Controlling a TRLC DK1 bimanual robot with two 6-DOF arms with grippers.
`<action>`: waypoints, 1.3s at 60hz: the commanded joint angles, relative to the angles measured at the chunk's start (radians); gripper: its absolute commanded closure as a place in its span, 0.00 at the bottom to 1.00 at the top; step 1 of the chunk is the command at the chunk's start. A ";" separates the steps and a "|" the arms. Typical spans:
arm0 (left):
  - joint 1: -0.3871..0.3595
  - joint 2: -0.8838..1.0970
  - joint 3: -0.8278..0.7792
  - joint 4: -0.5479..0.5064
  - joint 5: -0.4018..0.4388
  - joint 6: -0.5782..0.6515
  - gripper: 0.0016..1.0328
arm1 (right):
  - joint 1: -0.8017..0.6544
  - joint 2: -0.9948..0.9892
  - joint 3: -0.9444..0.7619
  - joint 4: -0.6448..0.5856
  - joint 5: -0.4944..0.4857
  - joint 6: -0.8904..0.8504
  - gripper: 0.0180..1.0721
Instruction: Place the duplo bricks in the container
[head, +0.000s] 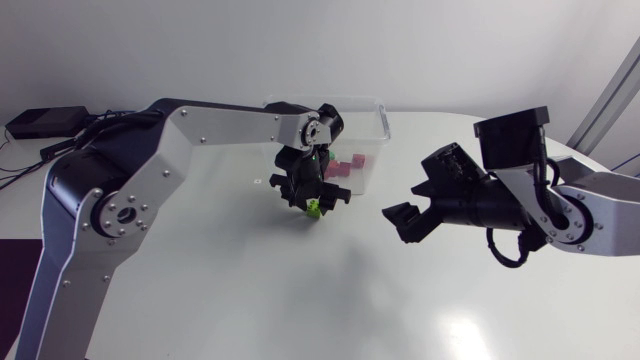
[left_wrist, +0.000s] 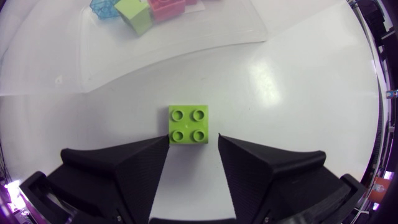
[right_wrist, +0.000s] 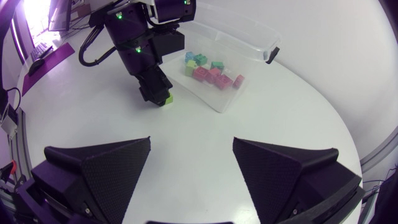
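Lime-green 4-stud duplo brick (left_wrist: 188, 124) sits on the white counter (left_wrist: 298, 93) near the clear plastic container (left_wrist: 186, 43), between the tips of the spread left claw (left_wrist: 193, 142). Likely the pickup step: next, pinch and lift it. Right claw (right_wrist: 192, 142) is spread and empty.

Brick (left_wrist: 188, 124) on table (head: 250, 290) at left hand (left_wrist: 193, 139), before container (head: 381, 106); more bricks (right_wrist: 211, 73) inside; right hand (right_wrist: 192, 142) well apart.

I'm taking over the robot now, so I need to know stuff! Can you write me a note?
Left claw: open, low at the table, fingers either side of the green brick, not clamped.
Right claw: open, empty, above the table.
Done: several bricks lie in the clear container.
Left to do: grab the green brick and put it in.
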 joint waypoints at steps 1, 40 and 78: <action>0.011 0.034 0.006 -0.019 0.014 -0.034 0.51 | -0.004 -0.013 -0.033 -0.007 -0.003 0.004 0.09; 0.006 -0.058 -0.148 0.014 0.037 -0.036 0.56 | -0.001 -0.036 -0.043 -0.016 -0.003 0.002 0.09; -0.026 -0.029 -0.069 0.036 0.057 -0.083 0.22 | 0.010 -0.075 -0.033 -0.045 0.008 -0.002 0.09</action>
